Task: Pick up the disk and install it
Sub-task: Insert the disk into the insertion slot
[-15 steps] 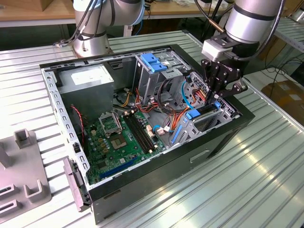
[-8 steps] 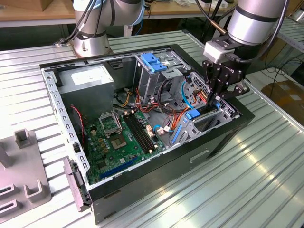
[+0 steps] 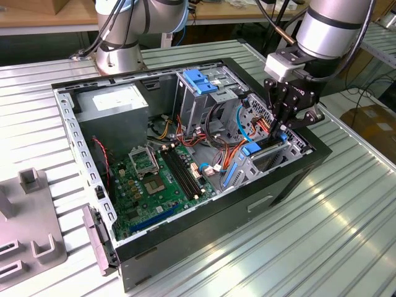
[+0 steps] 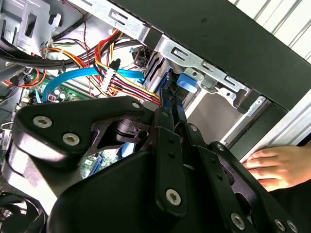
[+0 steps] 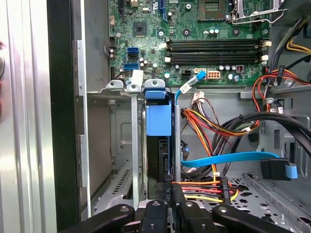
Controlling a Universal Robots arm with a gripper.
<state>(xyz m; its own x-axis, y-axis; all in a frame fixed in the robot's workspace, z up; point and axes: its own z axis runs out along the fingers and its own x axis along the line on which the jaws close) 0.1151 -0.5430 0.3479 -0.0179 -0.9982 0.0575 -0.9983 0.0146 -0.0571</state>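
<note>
The disk (image 3: 267,147) stands on edge in the drive bay at the corner of the open computer case (image 3: 297,170) on the exterior view's right. Its bright blue carrier tab (image 5: 159,119) and dark metal edge show between the bay's metal rails in the first wrist view. My gripper (image 3: 279,131) reaches down into that bay from above. Its black fingers (image 5: 158,209) close in on the disk's near edge, and in the second wrist view the gripper (image 4: 171,99) meets the disk's blue frame (image 4: 185,81).
A tall metal cage with a wide blue tab (image 3: 199,80) stands behind the bay. Bundled coloured wires and a thin blue cable (image 5: 228,160) lie beside the disk. The motherboard (image 3: 154,179) covers part of the case floor. A person's hand (image 4: 274,165) rests on the table outside the case. A grey fixture (image 3: 31,229) sits at the exterior view's left.
</note>
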